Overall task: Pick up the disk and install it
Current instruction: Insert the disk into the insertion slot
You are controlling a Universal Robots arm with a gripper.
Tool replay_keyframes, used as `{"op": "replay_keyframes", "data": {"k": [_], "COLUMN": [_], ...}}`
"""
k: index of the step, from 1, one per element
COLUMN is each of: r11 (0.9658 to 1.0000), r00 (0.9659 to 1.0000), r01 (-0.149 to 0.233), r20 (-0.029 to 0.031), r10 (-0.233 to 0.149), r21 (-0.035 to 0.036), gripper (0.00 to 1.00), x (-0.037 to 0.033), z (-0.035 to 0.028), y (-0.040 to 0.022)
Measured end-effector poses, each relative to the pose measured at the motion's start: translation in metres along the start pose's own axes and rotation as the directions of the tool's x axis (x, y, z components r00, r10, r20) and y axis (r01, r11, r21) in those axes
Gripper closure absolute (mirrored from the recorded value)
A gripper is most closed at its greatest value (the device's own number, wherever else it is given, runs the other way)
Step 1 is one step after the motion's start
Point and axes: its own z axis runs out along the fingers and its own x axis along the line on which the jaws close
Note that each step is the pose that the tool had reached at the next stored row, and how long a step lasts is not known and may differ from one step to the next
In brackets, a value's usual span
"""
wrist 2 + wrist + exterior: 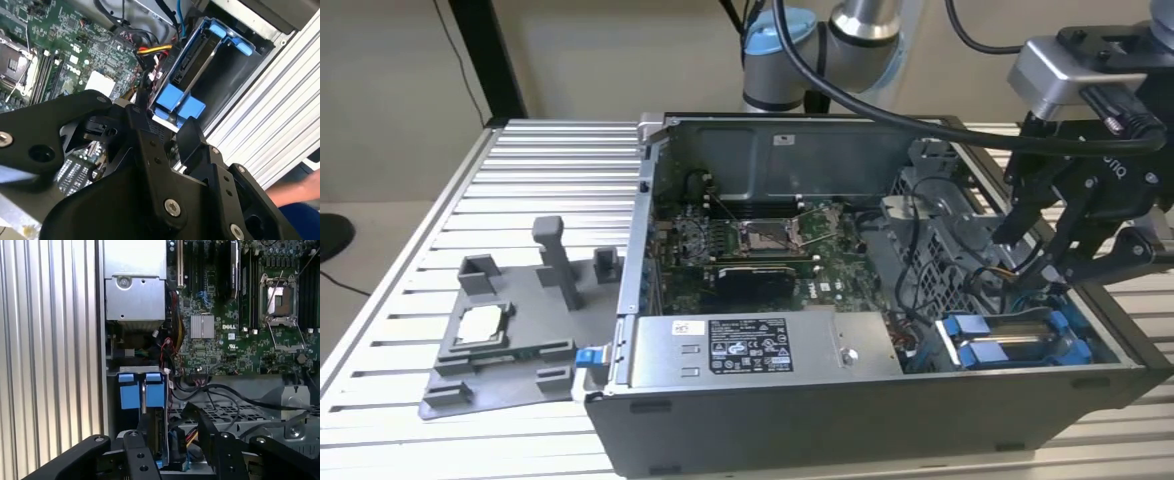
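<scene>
One disk (192, 62), one gripper (165, 125), close together

Bright, even indoor light; shadows soft.

A robotics lab: an open PC case (854, 300) on a slatted aluminium worktop (520, 200), robot arm (854, 30) overhead.
</scene>
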Motion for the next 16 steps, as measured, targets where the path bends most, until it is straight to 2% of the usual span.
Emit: {"op": "replay_keyframes", "data": {"k": [2, 7, 8, 16], "r11": [0.9997, 0.9963, 0.9944, 0.9944], "r00": [1.0, 0.9999, 0.9999, 0.9999], "r01": [0.003, 0.01, 0.013, 0.011], "r20": [0.0027, 0.0028, 0.0032, 0.0017], "r10": [-0.003, -0.011, -0.013, -0.011], "r21": [0.0251, 0.0856, 0.1047, 0.1051], "gripper": [0.0, 0.0, 0.0, 0.0], "x": [-0.0003, -0.002, -0.0032, -0.0044], "z": [0.0003, 0.0006, 0.0013, 0.0015], "y": [-0.002, -0.0099, -0.0114, -0.0115]}}
